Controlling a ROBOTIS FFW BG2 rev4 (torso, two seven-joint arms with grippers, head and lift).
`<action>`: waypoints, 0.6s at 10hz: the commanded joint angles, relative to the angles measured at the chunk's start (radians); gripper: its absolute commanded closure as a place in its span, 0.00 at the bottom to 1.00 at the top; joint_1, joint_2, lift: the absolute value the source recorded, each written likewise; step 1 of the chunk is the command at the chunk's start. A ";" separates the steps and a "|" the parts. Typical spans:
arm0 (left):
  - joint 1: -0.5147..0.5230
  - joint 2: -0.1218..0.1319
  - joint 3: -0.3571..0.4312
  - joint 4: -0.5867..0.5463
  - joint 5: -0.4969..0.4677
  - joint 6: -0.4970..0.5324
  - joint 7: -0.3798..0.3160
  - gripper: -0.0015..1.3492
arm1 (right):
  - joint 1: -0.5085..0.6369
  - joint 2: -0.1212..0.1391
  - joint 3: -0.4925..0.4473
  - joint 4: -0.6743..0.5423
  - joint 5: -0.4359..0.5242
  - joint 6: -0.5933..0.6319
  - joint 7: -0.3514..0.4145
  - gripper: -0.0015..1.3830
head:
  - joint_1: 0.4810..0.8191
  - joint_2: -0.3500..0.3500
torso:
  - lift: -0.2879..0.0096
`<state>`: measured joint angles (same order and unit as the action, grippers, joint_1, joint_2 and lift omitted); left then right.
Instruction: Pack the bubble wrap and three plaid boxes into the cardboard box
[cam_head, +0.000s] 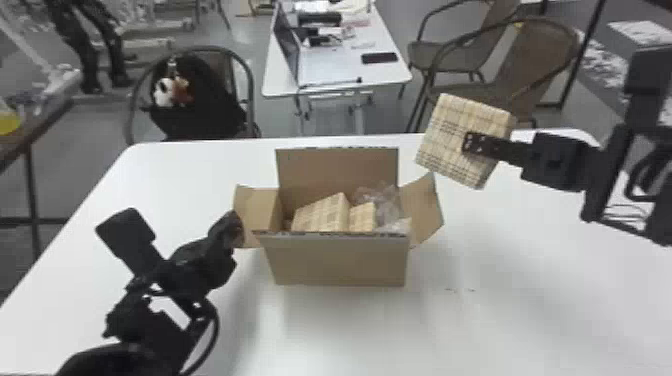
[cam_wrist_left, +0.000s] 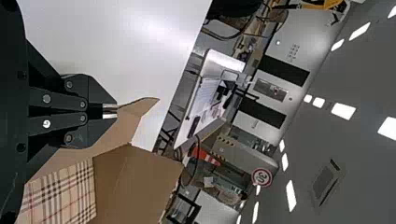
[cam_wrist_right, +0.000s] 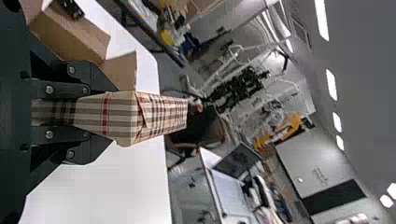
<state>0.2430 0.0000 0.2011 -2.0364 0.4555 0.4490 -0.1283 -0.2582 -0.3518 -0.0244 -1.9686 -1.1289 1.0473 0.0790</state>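
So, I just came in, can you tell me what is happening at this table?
The robot is packing a cardboard box. Its right gripper holds one plaid box in the air, beyond the right flap. Two other plaid boxes and the bubble wrap are already inside. The left gripper is at the left flap and seems to pinch its edge. Only the held one remains to be packed.
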 joint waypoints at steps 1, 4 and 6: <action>-0.010 -0.003 -0.009 0.007 -0.001 0.002 0.001 0.90 | -0.115 0.048 0.123 0.215 -0.097 0.031 0.007 0.75 | 0.49 0.72 | 0.38; -0.030 -0.003 -0.034 0.024 -0.008 0.008 0.004 0.90 | -0.326 0.126 0.360 0.643 -0.160 -0.020 0.186 0.75 | 0.54 0.86 | 0.38; -0.044 -0.003 -0.049 0.038 -0.009 0.008 0.007 0.90 | -0.392 0.155 0.457 0.824 -0.275 -0.015 0.262 0.75 | 0.54 0.91 | 0.38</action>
<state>0.2022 0.0000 0.1554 -2.0024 0.4465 0.4572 -0.1210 -0.6369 -0.2054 0.4114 -1.1896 -1.3754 1.0308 0.3415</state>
